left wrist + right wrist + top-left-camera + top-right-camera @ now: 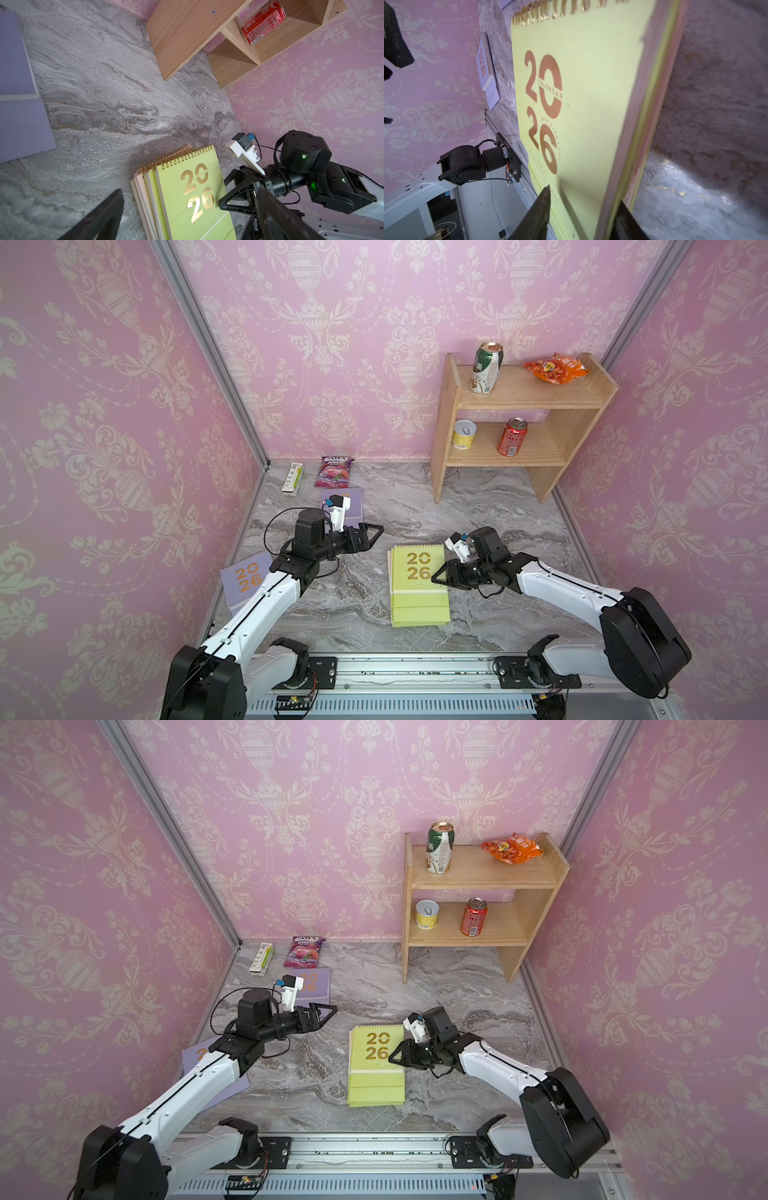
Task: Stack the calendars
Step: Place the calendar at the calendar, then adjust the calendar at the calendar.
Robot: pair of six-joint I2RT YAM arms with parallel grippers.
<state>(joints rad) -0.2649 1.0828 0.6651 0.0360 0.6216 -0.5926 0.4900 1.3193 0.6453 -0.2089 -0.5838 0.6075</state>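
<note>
White arms (257, 605), black joints (309, 526) (looping cables (265, 529))

Bright, even overhead light in both top views; the arms (257, 605) cast faint shadows on the table (374, 497). The wide lens splays the metal posts (210, 352) toward ten and two o'clock. In the right wrist view the calendar stack's (581, 104) near edge and the right gripper fingers (538, 214) blur; gold numerals (197, 187) glint in the left wrist view.

We see a grey marble tabletop (415, 506) enclosed by pink damask wallpaper (332, 344). A wooden shelf (446, 439) stands at the back right. Its upper board holds a green can (486, 369) and an orange snack bag (556, 369), its lower board a yellow tin (464, 434) and a red can (513, 437). At the back left lie a purple snack pouch (333, 472) and a small white-and-green box (292, 477).
</note>
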